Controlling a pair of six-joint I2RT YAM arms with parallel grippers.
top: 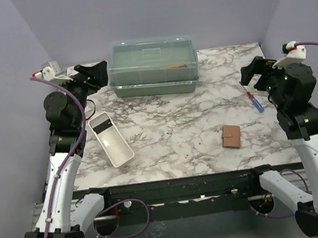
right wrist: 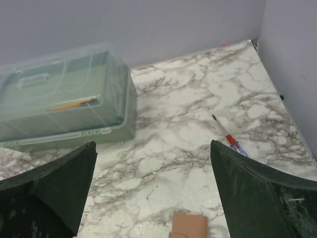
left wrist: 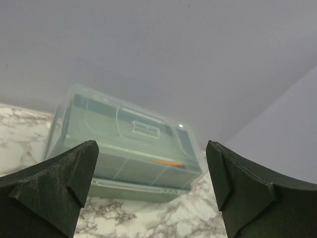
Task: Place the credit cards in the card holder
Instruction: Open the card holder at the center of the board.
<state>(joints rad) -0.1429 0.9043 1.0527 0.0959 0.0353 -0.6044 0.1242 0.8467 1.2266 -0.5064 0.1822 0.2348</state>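
The table (top: 172, 135) is smooth and white with grey swirls, like stone. The card holder (top: 231, 136) is a small brown leathery rectangle, folded shut. It lies flat near the right arm (well apart from the long white tray (top: 120, 153)). Thin flat credit cards (top: 103, 125) lie in that tray. The left gripper (left wrist: 151, 151) and right gripper (right wrist: 153, 148) both gape wide, holding nothing.

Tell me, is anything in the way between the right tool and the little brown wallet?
Nothing visible. The right tool hangs open above the marble table, with the brown wallet lying shut just below it in its own camera. The screwdriver lies flat off to one side, not between them.
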